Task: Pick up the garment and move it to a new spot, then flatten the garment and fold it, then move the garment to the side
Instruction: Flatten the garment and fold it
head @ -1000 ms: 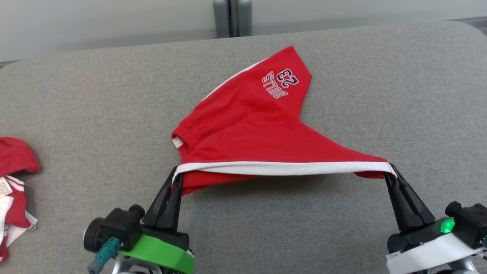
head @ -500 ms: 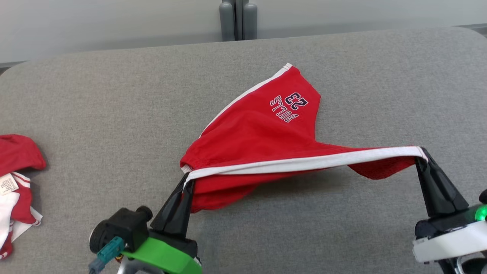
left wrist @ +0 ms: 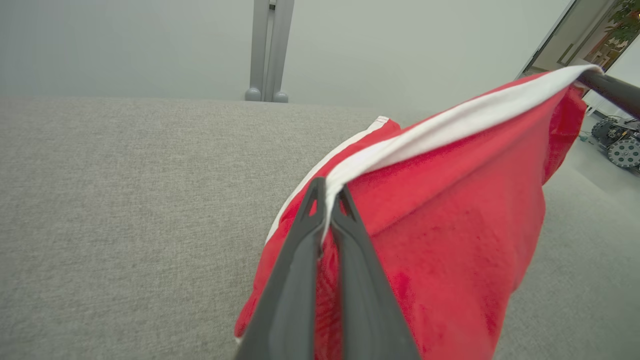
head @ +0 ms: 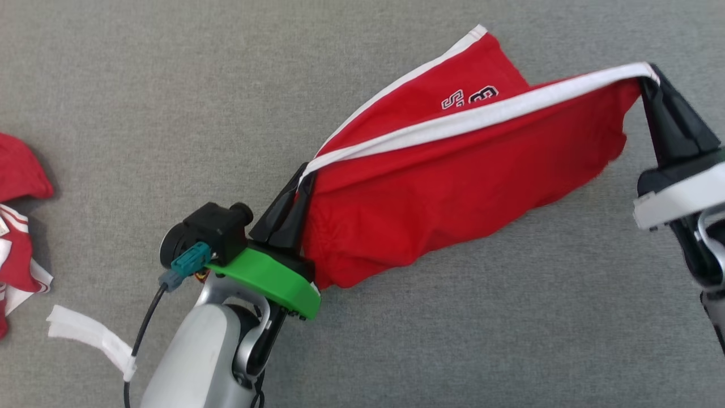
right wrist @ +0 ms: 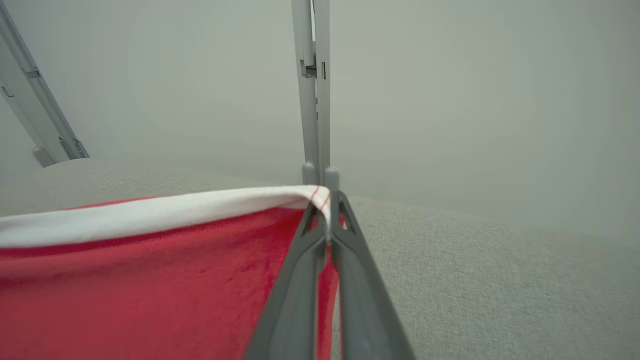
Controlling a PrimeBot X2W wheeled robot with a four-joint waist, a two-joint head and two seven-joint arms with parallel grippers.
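The red shorts [head: 453,192] hang up in the air btw both grippers, over the right part of the grey soft top [head: 170,85]. L gripper [head: 305,171] is pinched tight on the near-left end of the white band [head: 470,119]. R gripper [head: 649,71] is pinched tight on the far-right end of it. The band is pulled straight from one to the other. The rest of the shorts sag down under it. One leg w/ a white side stripe points far; can't tell if it touches the top. Dark letters [head: 470,96] peek out just past the band. At the left edge, well apart, sits a heap of other red & white clothes [head: 17,238]. Near it a white strip [head: 85,337] lies on the top. A grey post [right wrist: 312,100] stands at the top's far edge.
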